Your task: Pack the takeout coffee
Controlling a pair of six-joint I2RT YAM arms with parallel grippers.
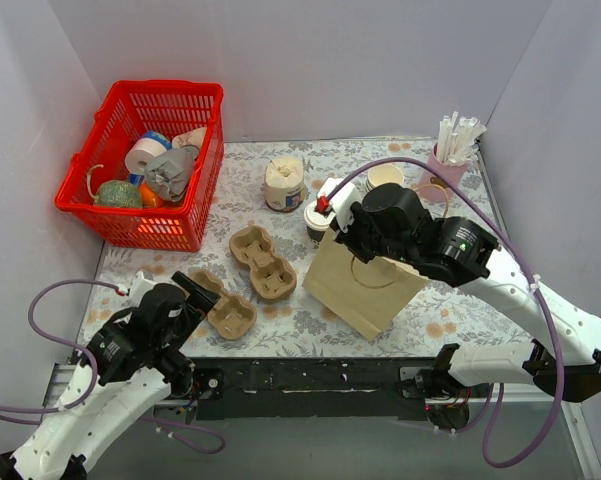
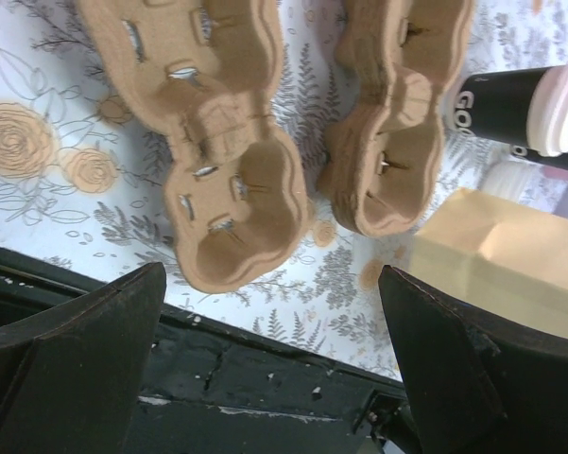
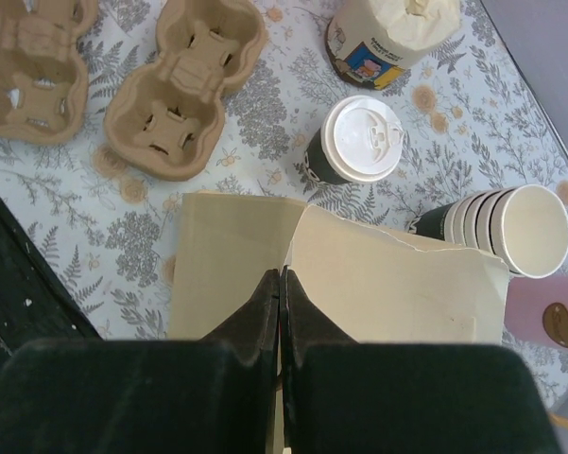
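- Three pale walls (image 1: pixel 380 60) enclose a floral surface (image 1: pixel 310 322).
- Red basket (image 1: pixel 140 228) at far left; two trays (image 1: pixel 263 262) and a bag (image 1: pixel 365 290) fill the near middle; bare cloth lies right of the bag.
- Left pincer (image 2: pixel 272 274) released above a tray; right pincer (image 3: pixel 280 284) clenched on the bag's rim.
- Coffee (image 3: pixel 362 139): dark cup, white lid, upright behind the bag, between jar (image 3: pixel 387 38) and cup stack (image 3: pixel 510 222).

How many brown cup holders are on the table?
2. One cup holder lies mid-table, left of the paper bag; the other lies nearer the front edge. None seem hidden.
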